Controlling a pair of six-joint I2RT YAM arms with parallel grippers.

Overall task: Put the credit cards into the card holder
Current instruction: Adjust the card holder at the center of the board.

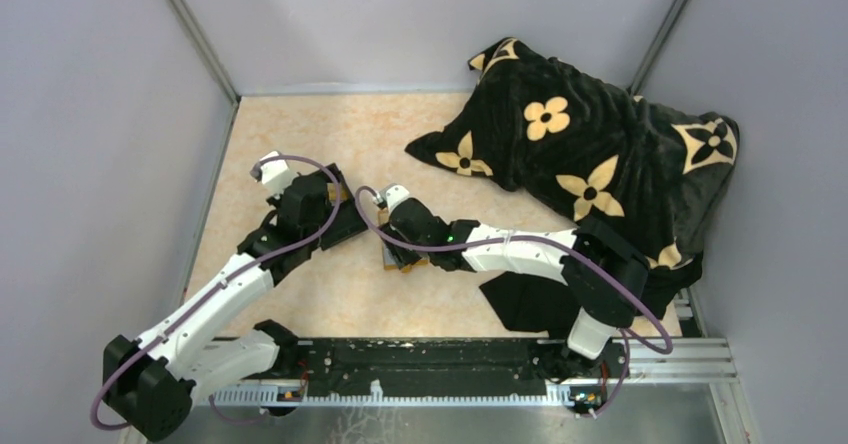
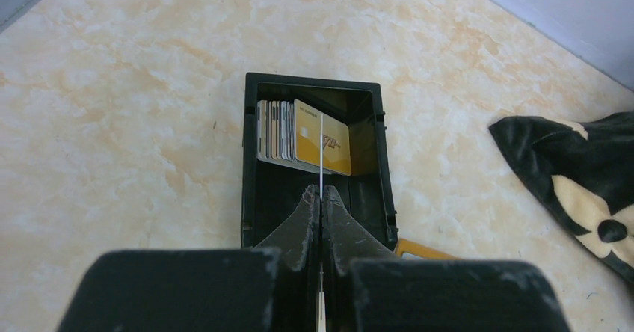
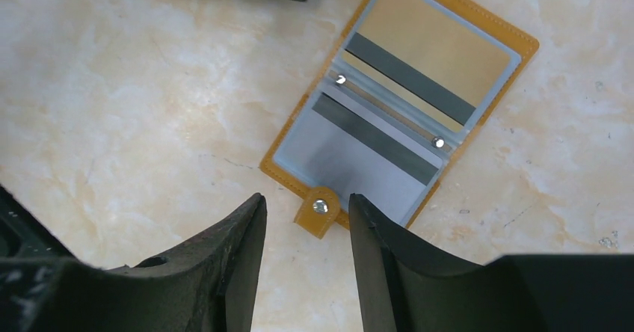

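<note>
Marbled beige table (image 1: 330, 134), grey walls. A crumpled black plush cloth (image 1: 600, 154) with tan flowers lies well right of the right gripper (image 3: 306, 201). A rigid black box (image 2: 250, 160) sits directly ahead of the left gripper (image 2: 320, 197), with credit cards (image 2: 280, 130) upright inside. The card holder (image 3: 312, 223) — orange-tan, stitched, spread flat — lies just ahead of the right gripper's parted, empty jaws, with a gold card (image 3: 441, 37) and a silver card (image 3: 336, 152) pocketed. The left gripper is clamped on a thin card (image 2: 320, 152), edge-on.

In the top view, the right arm (image 1: 440, 236) covers most of the card holder (image 1: 402, 263). The left arm (image 1: 300, 209) hides part of the black box (image 1: 346, 226). From the left wrist, you see the held card (image 2: 321, 152) edge-on only, clamped in the left gripper (image 2: 321, 196); its face is hidden. Print on the boxed cards (image 2: 280, 130) is too small to read.
</note>
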